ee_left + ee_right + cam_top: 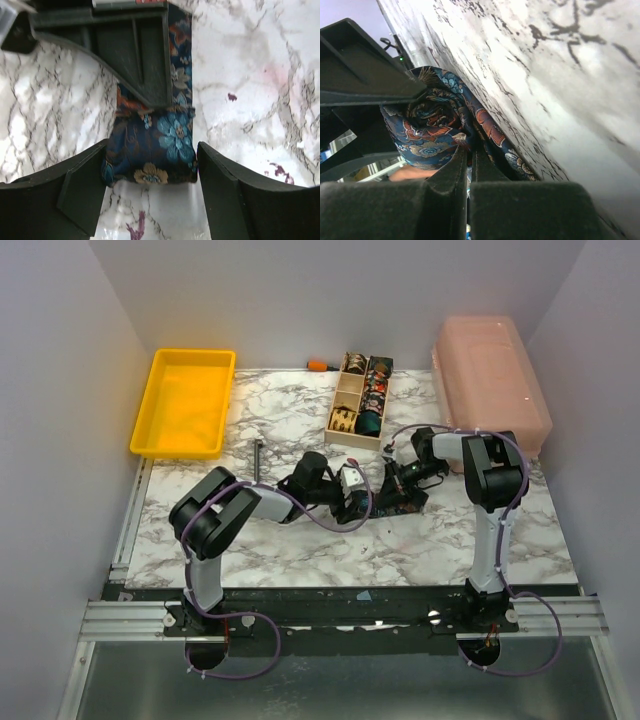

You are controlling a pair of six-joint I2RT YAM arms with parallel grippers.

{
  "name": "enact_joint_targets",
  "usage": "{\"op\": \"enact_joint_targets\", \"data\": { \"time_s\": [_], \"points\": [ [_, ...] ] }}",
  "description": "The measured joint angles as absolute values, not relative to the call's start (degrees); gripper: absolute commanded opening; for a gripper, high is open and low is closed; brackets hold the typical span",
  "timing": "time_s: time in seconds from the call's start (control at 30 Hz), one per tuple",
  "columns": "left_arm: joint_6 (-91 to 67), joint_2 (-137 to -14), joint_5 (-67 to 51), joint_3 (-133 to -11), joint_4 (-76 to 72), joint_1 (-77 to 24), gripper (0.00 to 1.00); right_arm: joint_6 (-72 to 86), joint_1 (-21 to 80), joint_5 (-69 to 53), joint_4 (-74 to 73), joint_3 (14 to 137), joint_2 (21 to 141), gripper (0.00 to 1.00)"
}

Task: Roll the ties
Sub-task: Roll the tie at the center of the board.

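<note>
The dark floral tie (165,145) lies on the marble table, one end rolled into a small coil. My left gripper (152,170) has a finger against each side of the coil and holds it by its ends. My right gripper (470,155) is shut on the tie's fabric at the coil (427,120), and its black body (135,55) lies over the flat strip. In the top view both grippers, left (368,502) and right (398,486), meet at the tie (392,506) mid-table. Several rolled ties sit in the wooden box (343,400).
A dark metal T-shaped tool (258,458) lies behind the left arm. A yellow tray (185,405) stands at the back left and a pink lidded box (490,380) at the back right. An orange-handled item (318,365) lies behind the wooden box.
</note>
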State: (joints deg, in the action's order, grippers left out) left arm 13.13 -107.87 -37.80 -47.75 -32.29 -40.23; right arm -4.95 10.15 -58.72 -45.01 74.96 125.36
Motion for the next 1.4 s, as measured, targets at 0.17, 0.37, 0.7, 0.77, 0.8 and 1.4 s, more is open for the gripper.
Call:
{"op": "enact_joint_targets", "data": {
  "time_s": [0.17,0.37,0.7,0.77,0.8,1.4],
  "points": [
    [11.2,-109.5,-39.4,-47.8,-39.1,-40.2,0.69,-5.4,10.2,-59.4,-45.6,75.0,126.1,0.00],
    [10.0,-112.8,-40.1,-48.1,-41.4,-40.8,0.46,-5.5,10.2,-59.4,-45.6,75.0,126.1,0.00],
    [13.5,-111.4,-36.2,-49.5,-34.1,-42.2,0.19,-6.3,10.4,-56.6,-49.7,77.9,125.4,0.46],
    [15.3,-110.2,-33.9,-49.6,-31.2,-42.7,0.19,-7.0,10.5,-55.0,-51.7,79.1,124.3,0.56],
    [15.7,-109.8,-33.3,-49.9,-29.9,-42.9,0.19,-7.4,10.5,-54.4,-52.6,79.7,123.5,0.60],
    [21.5,-109.8,-28.3,-58.4,-13.2,-44.9,0.26,-7.7,11.7,-54.5,-54.6,80.5,119.5,0.35]
  ]
}}
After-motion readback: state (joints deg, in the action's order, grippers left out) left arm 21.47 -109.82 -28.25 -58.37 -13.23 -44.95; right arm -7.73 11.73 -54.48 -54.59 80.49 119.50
